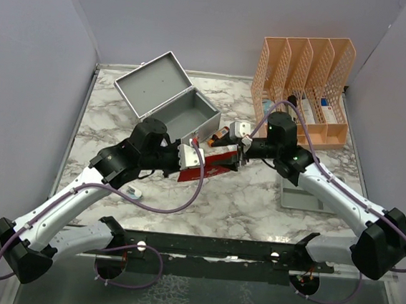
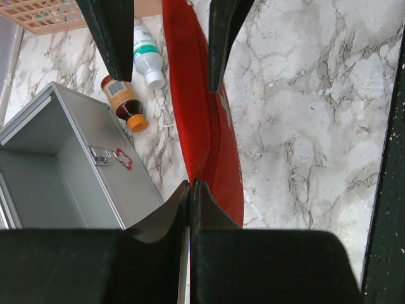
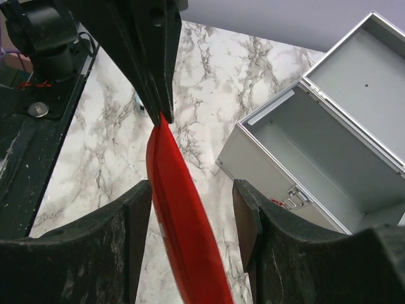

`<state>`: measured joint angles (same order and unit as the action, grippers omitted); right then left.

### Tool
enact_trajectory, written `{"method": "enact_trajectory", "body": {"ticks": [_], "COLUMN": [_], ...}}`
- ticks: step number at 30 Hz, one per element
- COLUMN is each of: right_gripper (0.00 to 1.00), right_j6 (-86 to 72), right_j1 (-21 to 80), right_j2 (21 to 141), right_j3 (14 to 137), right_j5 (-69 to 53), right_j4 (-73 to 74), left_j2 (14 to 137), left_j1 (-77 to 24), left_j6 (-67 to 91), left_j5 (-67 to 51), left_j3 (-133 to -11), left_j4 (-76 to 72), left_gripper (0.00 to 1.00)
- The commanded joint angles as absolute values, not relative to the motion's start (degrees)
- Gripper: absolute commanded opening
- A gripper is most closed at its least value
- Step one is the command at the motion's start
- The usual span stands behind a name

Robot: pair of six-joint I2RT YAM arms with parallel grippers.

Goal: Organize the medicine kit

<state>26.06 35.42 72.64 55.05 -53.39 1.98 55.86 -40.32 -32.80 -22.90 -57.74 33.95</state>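
Observation:
The medicine kit stands open at the back left, its lid tipped back and its inside bare; it also shows in the wrist views. A flat red pouch hangs on edge above the marble in front of the kit. My left gripper is shut on one end of the red pouch. My right gripper is open and straddles the other end of the pouch, which lies close to one finger and clear of the other.
An orange mesh organizer with boxes stands at the back right. A brown bottle and a white bottle lie beside the kit. There is a shallow grey tray under the right arm and a small white object by the left arm.

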Motion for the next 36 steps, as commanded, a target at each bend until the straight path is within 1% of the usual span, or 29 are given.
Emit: {"method": "enact_trajectory", "body": {"ticks": [1,9,13,19,20,22,23,25,26,27,29,30,31,32,36], "right_gripper": [0.55,0.50,0.44,0.24,0.19,0.03,0.01,0.01,0.01,0.01,0.01,0.01,0.01,0.01,0.01], "right_j6": [28.61,33.14,32.03,29.39,28.93,28.32,27.52,27.06,27.19,27.22,27.15,27.34,27.56,27.78,29.08], "right_j1": [36.03,37.88,38.05,38.13,38.21,38.23,38.23,38.23,38.23,38.17,38.22,38.19,38.15,38.15,38.14], "right_j2": [75.03,76.71,77.57,79.98,80.11,79.94,79.60,78.06,76.93,75.64,73.34,72.53,71.98,71.70,70.78], "right_j3": [57.79,59.15,59.42,61.30,61.40,61.56,61.40,60.32,59.38,58.28,56.46,56.46,56.66,57.02,57.72], "right_j5": [-55.76,-58.20,-57.43,-54.59,-54.25,-53.15,-51.90,-50.01,-49.62,-49.58,-50.05,-50.58,-51.16,-51.76,-55.12], "right_j4": [3.19,12.35,14.19,15.15,14.84,13.71,12.58,9.29,7.34,5.15,2.36,2.26,2.51,3.10,5.26], "left_j2": [54.07,54.17,53.69,51.79,51.45,51.03,50.91,50.58,50.40,50.12,49.38,48.97,48.54,47.96,45.26], "left_j1": [-40.95,-41.13,-41.21,-41.22,-41.22,-41.22,-41.19,-41.22,-41.22,-41.22,-41.22,-41.18,-41.22,-41.22,-41.22], "left_j6": [-36.63,-36.11,-35.62,-35.23,-35.09,-33.77,-32.03,-27.61,-25.27,-23.53,-22.16,-21.55,-20.36,-19.26,-16.16], "left_j5": [-22.81,-23.29,-24.33,-25.03,-25.19,-25.13,-24.61,-23.70,-23.80,-24.75,-28.11,-29.23,-29.82,-30.39,-32.56], "left_j3": [-58.72,-58.88,-58.71,-58.00,-57.80,-57.22,-56.88,-56.20,-55.72,-54.88,-52.67,-51.56,-50.00,-49.00,-45.25], "left_j4": [33.67,33.75,33.79,33.75,33.71,33.43,32.87,31.44,30.84,30.24,29.29,28.34,27.03,25.41,18.19], "left_gripper": [0.00,0.00,0.00,0.00,0.00,0.00,0.06,0.31,0.39,0.46,0.53,0.64,0.68,0.69,0.69]}}
